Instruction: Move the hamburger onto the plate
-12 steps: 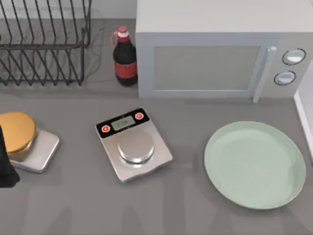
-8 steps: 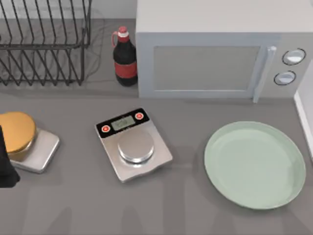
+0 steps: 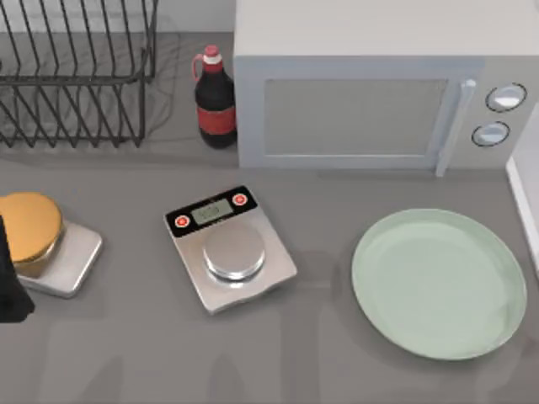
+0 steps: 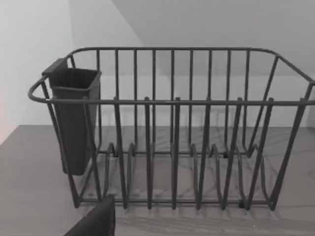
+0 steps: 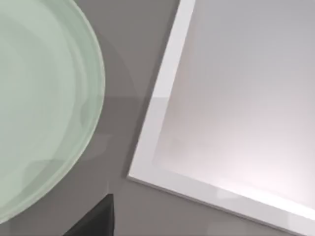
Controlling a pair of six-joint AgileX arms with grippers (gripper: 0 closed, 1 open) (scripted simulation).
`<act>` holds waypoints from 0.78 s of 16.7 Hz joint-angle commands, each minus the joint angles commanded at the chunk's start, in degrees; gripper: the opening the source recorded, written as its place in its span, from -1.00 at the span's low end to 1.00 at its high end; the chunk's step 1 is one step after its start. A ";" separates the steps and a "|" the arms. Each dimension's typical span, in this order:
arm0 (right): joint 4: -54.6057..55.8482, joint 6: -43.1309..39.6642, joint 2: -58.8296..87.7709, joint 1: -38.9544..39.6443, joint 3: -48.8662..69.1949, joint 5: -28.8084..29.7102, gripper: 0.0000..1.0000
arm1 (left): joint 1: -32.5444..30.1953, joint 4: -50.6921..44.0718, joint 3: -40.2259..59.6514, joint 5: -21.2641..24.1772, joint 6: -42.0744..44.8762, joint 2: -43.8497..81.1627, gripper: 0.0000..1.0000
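The pale mint-green plate (image 3: pixel 438 282) lies bare on the grey table at the right, and its rim (image 5: pixel 74 98) also appears in the right wrist view. The hamburger is in view at the left. A dark part of my left arm (image 3: pixel 10 282) stands at the table's left edge, beside the hamburger. A dark piece of my left gripper (image 4: pixel 96 221) shows facing the dish rack. A dark piece of my right gripper (image 5: pixel 96 219) hangs over the table between the plate and a white board.
A wire dish rack (image 3: pixel 76 76) stands at the back left, a cola bottle (image 3: pixel 216 97) next to a microwave (image 3: pixel 379 93). A kitchen scale (image 3: pixel 229 248) sits mid-table. The hamburger with its golden-yellow bun (image 3: pixel 29 223) rests on a small steel scale (image 3: pixel 72 265). A white board (image 3: pixel 526 202) borders the right.
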 joint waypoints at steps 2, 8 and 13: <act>-7.39 -6.15 10.55 0.02 5.09 0.07 1.00 | 0.00 0.00 0.00 0.00 0.00 0.00 1.00; -25.51 -21.60 34.28 0.16 18.40 0.09 1.00 | 0.00 0.00 0.00 0.00 0.00 0.00 1.00; -31.67 -27.16 42.67 0.14 23.67 0.08 1.00 | 0.00 0.00 0.00 0.00 0.00 0.00 1.00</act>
